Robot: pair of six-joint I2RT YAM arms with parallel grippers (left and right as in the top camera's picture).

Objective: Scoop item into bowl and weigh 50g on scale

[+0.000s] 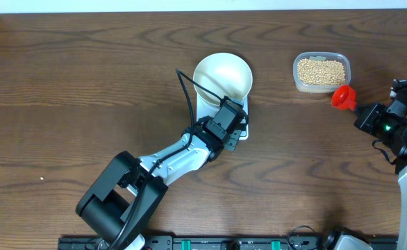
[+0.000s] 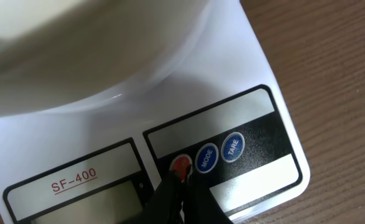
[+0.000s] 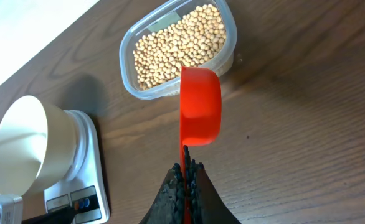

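The white bowl (image 1: 222,76) stands empty on the white scale (image 1: 242,132) at the table's middle. My left gripper (image 1: 235,125) is shut, and its tips (image 2: 177,180) press on the scale's red button (image 2: 182,164), beside two blue buttons. The display (image 2: 83,202) is partly hidden. The bowl's underside (image 2: 76,50) fills the top of the left wrist view. My right gripper (image 3: 186,168) is shut on the handle of a red scoop (image 3: 200,104), held empty just in front of the clear tub of beige beans (image 3: 179,43). The scoop (image 1: 342,96) and beans (image 1: 320,71) also show overhead.
The clear rounded tub (image 1: 298,82) sits at the back right. The bowl (image 3: 20,146) and scale (image 3: 98,186) show at the left of the right wrist view. The left arm (image 1: 169,163) stretches from the front edge to the scale.
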